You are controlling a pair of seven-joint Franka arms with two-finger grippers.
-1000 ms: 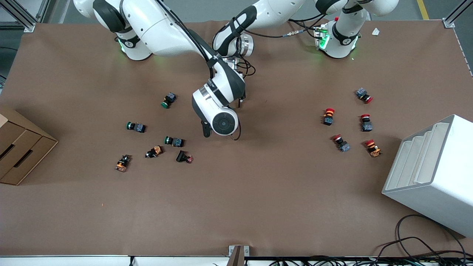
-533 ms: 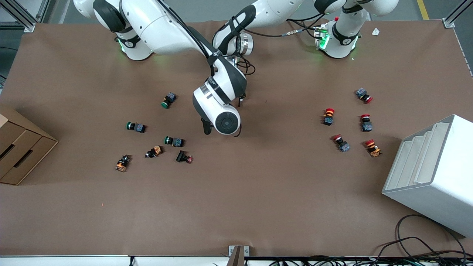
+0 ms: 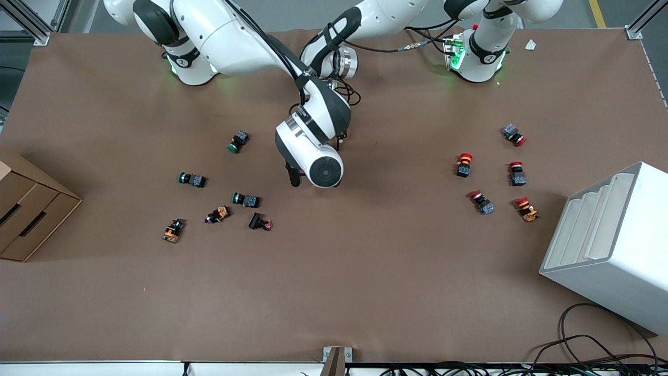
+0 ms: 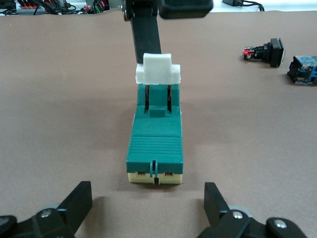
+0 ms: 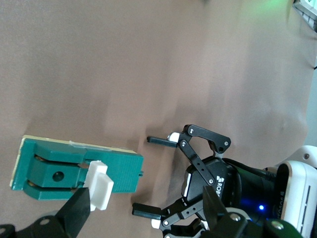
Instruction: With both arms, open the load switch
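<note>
The load switch (image 4: 155, 135) is a dark green block with a cream end, lying flat on the brown table, its white lever tab (image 4: 158, 73) raised. My left gripper (image 4: 148, 210) sits low on the table just short of the cream end, open, with nothing between its fingers. My right gripper (image 5: 144, 220) is open too; one of its fingers (image 5: 74, 214) stands against the lever tab (image 5: 99, 187), seen upright by the tab (image 4: 146, 30) in the left wrist view. In the front view the right arm's wrist (image 3: 319, 159) hides the switch.
Green-capped push buttons (image 3: 238, 141), (image 3: 192, 179) and several other buttons lie toward the right arm's end. Red-capped buttons (image 3: 463, 164) lie toward the left arm's end, near a white rack (image 3: 610, 240). A cardboard box (image 3: 26, 209) sits at the table edge.
The right arm's wrist has shifted a little toward the left arm's end and toward the bases. The left arm and the loose buttons have not moved.
</note>
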